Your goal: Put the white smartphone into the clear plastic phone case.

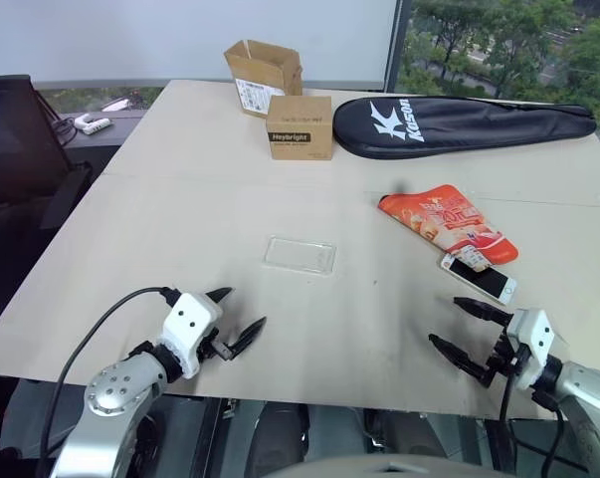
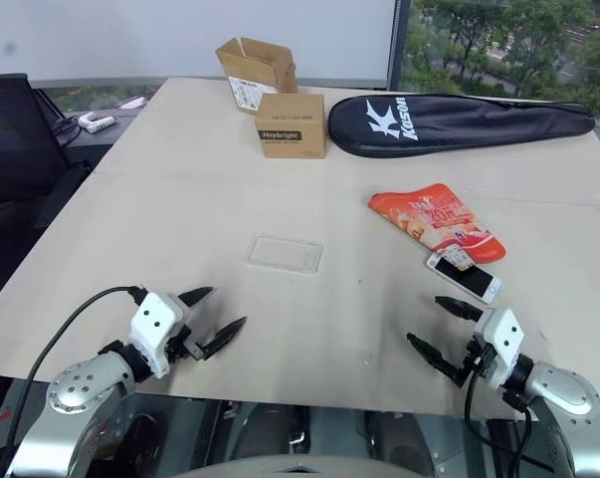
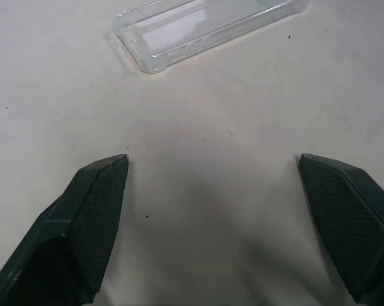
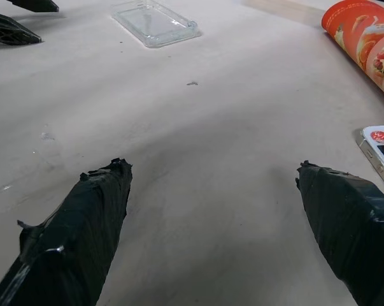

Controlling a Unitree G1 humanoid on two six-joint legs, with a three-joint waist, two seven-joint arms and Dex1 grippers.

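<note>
The clear plastic phone case (image 1: 300, 255) lies flat and empty in the middle of the table, also seen at close range as the case (image 3: 198, 29). The white smartphone (image 1: 479, 279) rests screen up to the right, its far end tucked under an orange-red snack pouch (image 1: 447, 225). My left gripper (image 1: 235, 319) hovers open near the table's front edge, short of the case. My right gripper (image 1: 459, 327) is open too, just in front of the phone, nothing between its fingers. One phone corner (image 4: 379, 150) shows beside the right finger.
Two brown cardboard boxes (image 1: 300, 126) and a black racket bag (image 1: 459, 123) lie at the far side of the table. A black chair (image 1: 16, 149) stands off the table's left edge. A seam crosses the table (image 1: 180, 179) behind the case.
</note>
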